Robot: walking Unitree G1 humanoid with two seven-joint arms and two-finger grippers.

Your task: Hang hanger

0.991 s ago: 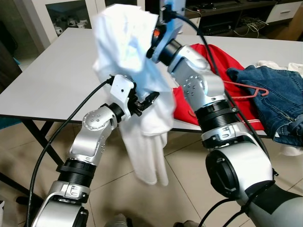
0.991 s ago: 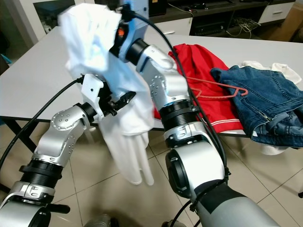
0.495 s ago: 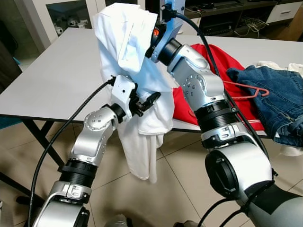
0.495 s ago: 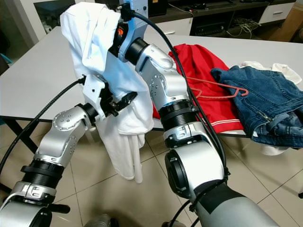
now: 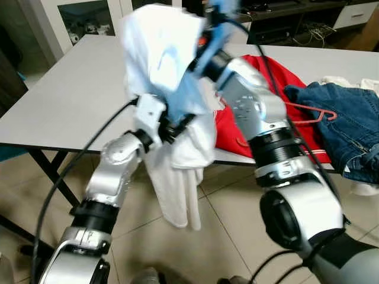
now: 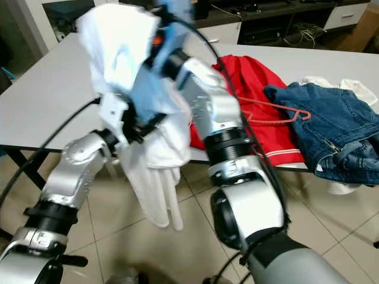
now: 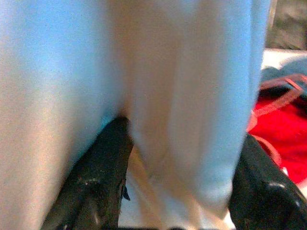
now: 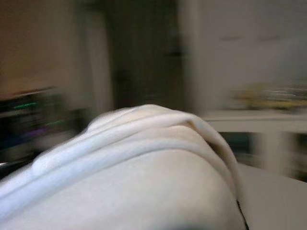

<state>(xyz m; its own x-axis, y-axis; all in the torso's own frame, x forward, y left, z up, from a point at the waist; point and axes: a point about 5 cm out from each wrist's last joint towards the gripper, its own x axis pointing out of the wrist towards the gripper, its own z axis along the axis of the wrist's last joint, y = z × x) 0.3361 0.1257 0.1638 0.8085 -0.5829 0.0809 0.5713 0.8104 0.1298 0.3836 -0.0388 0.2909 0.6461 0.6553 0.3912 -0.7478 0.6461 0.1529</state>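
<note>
A white garment (image 5: 169, 71) hangs in the air at the table's near edge, draped over the end of my raised right arm (image 5: 240, 80); cloth covers that gripper in the right wrist view (image 8: 144, 163). Lower down, my left gripper (image 5: 176, 122) presses into the garment's middle. In the left wrist view its two black fingers (image 7: 98, 184) stand wide apart, open, with white fabric (image 7: 187, 105) hanging between them. A red wire hanger (image 5: 311, 112) lies on the table to the right, across a red shirt (image 5: 269, 83) and blue jeans (image 5: 340, 127).
The grey table (image 5: 71, 100) stretches left and back, with its black legs (image 5: 44, 168) below. More pale clothes (image 5: 346, 81) lie at the far right. Beige tiled floor (image 5: 225, 231) lies under the hanging garment. Cabinets (image 5: 89, 21) stand behind the table.
The garment has swung and its lower tail has shifted a little. Both arms are moving slightly, and the picture is now blurred.
</note>
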